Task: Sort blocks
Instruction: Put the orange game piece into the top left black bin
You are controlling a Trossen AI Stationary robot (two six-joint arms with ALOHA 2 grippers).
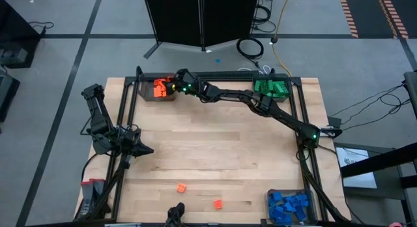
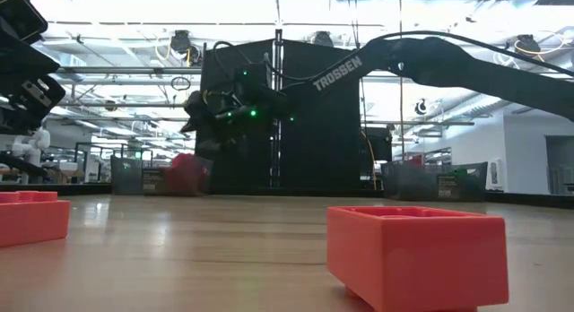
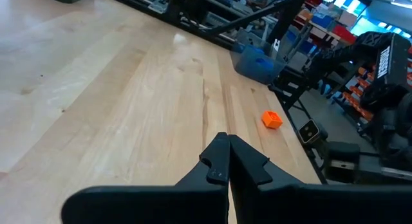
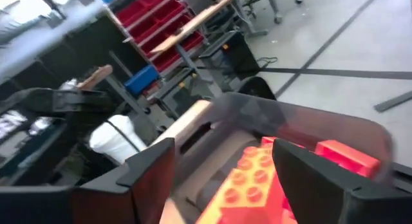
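Orange blocks (image 1: 217, 204): two left loose on worktop (image 1: 215, 162), nearer left gripper (image 1: 144, 149).
Left fingers: pressed together.
Right gripper (image 1: 174, 84): fingers spread above orange bin (image 1: 148, 95).

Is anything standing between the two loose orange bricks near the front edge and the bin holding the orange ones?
Nothing visible does. The two small orange studded plastic bricks lie on bare wooden tabletop, and the boards up to the clear grey bin of orange bricks show nothing. The right claw hangs over that bin.
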